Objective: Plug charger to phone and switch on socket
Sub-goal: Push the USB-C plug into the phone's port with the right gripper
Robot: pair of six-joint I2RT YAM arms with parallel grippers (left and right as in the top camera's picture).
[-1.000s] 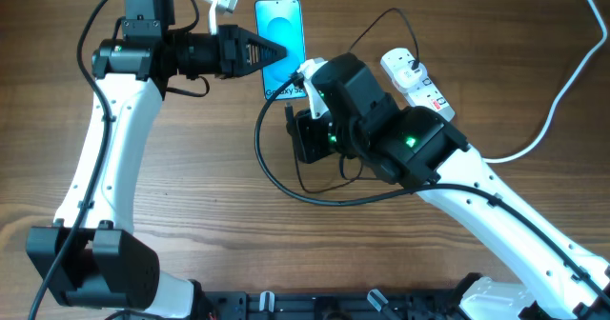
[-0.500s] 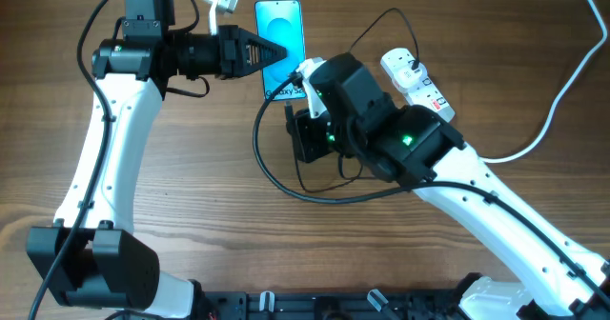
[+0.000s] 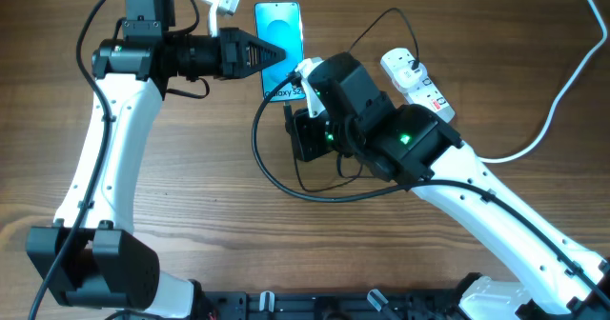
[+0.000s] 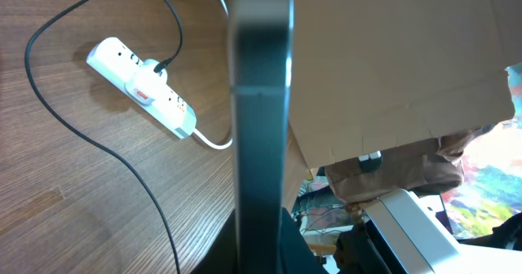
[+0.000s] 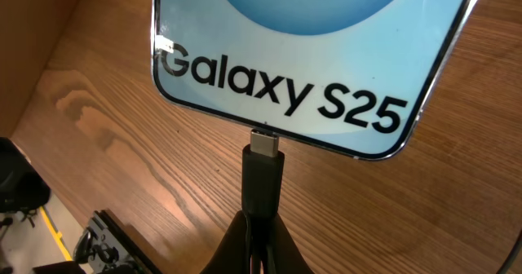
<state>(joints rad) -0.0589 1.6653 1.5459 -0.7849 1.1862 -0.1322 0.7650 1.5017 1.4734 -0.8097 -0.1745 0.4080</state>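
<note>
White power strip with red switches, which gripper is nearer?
Right. The right gripper holds the black plug at the blue-screened phone's end, toward the power strip; the left gripper clamps the phone's far edge.

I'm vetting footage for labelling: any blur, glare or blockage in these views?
Overhead: sharp, evenly lit, but the right arm covers the phone's lower end. Left wrist: the phone's dark edge blocks the centre; the socket is clear. Right wrist: plug and screen text crisp, no glare.

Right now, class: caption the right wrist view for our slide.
Right gripper holds the charger plug at the bottom port of the phone, over a table.
</note>
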